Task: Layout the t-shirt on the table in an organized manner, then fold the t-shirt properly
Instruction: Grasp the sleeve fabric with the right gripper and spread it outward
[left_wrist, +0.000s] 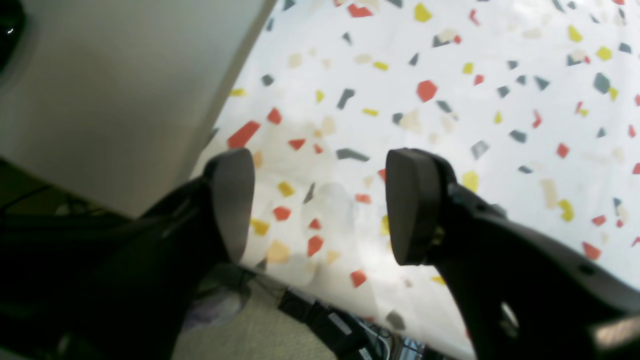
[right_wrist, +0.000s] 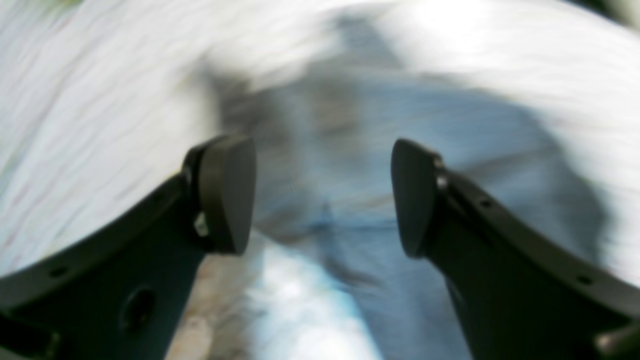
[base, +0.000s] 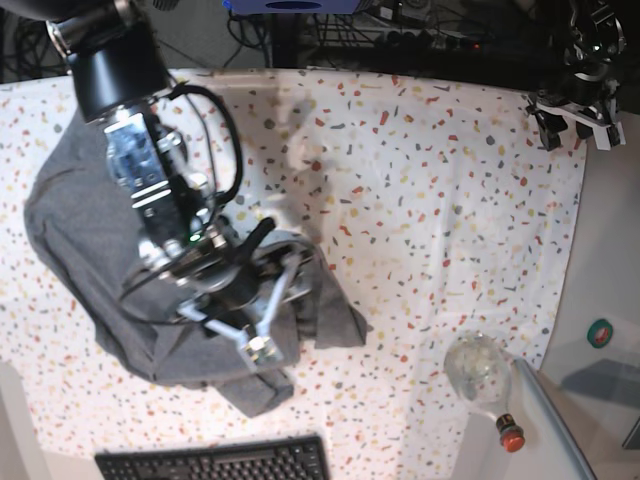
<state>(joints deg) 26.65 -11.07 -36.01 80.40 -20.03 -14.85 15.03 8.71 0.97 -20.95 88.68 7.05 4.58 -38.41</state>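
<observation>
At six o'clock in the base view a black keyboard (base: 215, 463) lies on the near edge of the bench (base: 420, 200), a large flat surface under a white cloth speckled with red, orange, yellow and grey flecks. Towards four o'clock lies a clear bottle with a red cap (base: 483, 380). The crumpled heather-grey cotton t-shirt (base: 80, 240) sits at nine o'clock; the right end effector (right_wrist: 322, 195) hovers over it, jaws wide, gripping nothing. At two o'clock, over the bench's far corner, the left end effector (left_wrist: 320, 205) hangs with jaws apart and empty.
</observation>
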